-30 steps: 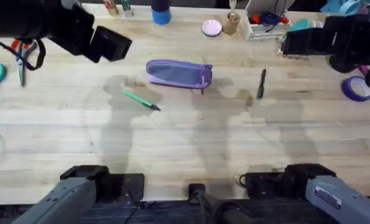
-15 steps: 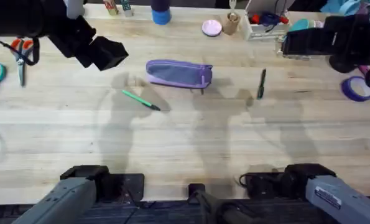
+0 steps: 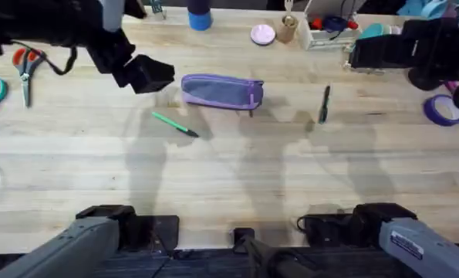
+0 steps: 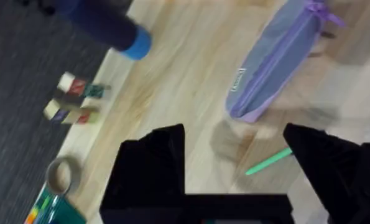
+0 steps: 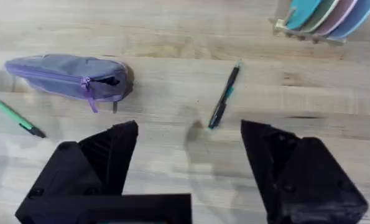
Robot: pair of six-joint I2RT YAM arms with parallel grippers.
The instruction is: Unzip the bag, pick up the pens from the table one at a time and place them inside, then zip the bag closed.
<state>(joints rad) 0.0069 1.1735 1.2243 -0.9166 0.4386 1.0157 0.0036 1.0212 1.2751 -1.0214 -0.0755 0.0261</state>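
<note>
1 bag (image 3: 222, 90), 2 pens: green (image 3: 175, 123), dark (image 3: 324, 103); 2 scissors (image 3: 25, 71).

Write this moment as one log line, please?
left gripper: open, near bag | right gripper: open, raised | pens on table | zipper mostly closed

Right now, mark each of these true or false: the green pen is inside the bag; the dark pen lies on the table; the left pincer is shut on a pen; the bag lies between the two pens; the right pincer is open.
1. The green pen is inside the bag. False: it lies on the table, near the bag.
2. The dark pen lies on the table. True.
3. The left pincer is shut on a pen. False: it is open and holds nothing.
4. The bag lies between the two pens. True.
5. The right pincer is open. True.
</note>
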